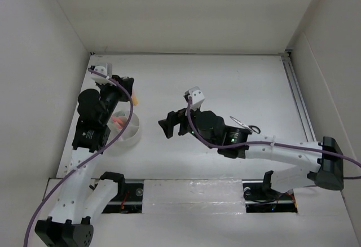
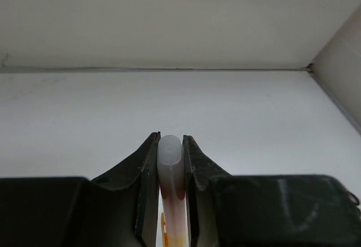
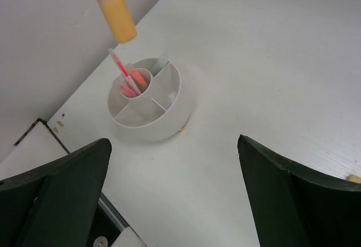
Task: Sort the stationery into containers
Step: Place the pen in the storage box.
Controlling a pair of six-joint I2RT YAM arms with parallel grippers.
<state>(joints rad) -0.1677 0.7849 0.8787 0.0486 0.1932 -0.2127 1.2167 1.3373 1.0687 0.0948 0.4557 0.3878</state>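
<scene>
Orange at its lower end and pale at the top, a marker [image 2: 170, 162] is pinched between the jaws of the left gripper [image 1: 128, 89], which are drawn in narrow against its sides. It hangs tip down in the air, clear of the table [image 1: 225, 78], close to the left edge and just beyond the tub [image 1: 135, 132].

The tub stands on the table near the left edge, toward the near side. Thin walls split it into wedges around a round cup [image 3: 141, 80] in the middle. Pink pens [image 3: 127, 75] stand tilted in that cup, their tops leaning past its rim. From the right wrist the marker's orange end shows above and behind the tub, not touching it.

The right gripper [image 3: 174, 141] sits over the middle of the table with its fingers [image 3: 67, 179] spread wide and nothing between them, facing the tub from well apart.

Scissors [image 1: 251, 127] lie on the table's right half, partly hidden by the right arm. A small yellow piece [image 3: 353, 178] lies on the table at the right edge of the right wrist view.
</scene>
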